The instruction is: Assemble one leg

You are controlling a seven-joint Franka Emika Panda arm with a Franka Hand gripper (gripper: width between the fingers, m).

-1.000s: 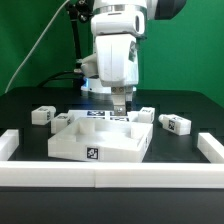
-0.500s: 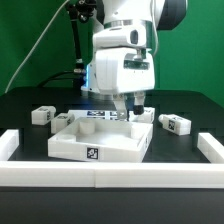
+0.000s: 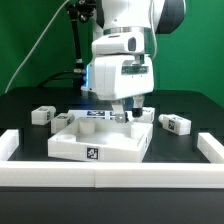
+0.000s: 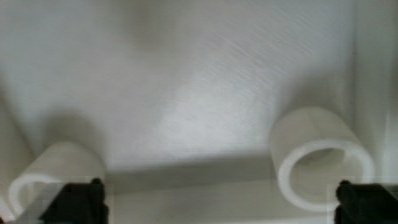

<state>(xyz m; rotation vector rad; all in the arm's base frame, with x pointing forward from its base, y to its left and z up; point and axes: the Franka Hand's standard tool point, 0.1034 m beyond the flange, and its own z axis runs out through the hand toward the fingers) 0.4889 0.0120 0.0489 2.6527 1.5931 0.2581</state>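
Several white legs with tags lie on the black table in the exterior view: one at the left (image 3: 42, 114), one beside it by the tray's far left corner (image 3: 63, 118), one at the right (image 3: 176, 123) and one behind the tray's far right corner (image 3: 147, 113). The large white square tray-like piece (image 3: 92, 146) sits in the middle. My gripper (image 3: 128, 115) hangs low over its far right part. In the wrist view my gripper (image 4: 221, 205) is open and empty, its dark fingertips (image 4: 75, 203) wide apart over the white inner surface, with a round socket (image 4: 331, 155) below.
A low white wall (image 3: 100, 176) runs along the table's front, with end pieces at the left (image 3: 9, 143) and right (image 3: 212, 147). Tags of the marker board (image 3: 98, 114) show just behind the tray. A second round socket (image 4: 54, 180) shows near the other finger.
The arm has shifted toward the exterior view's right and turned at the wrist; the gripper now hangs nearer the tray's far right corner. No part has moved.
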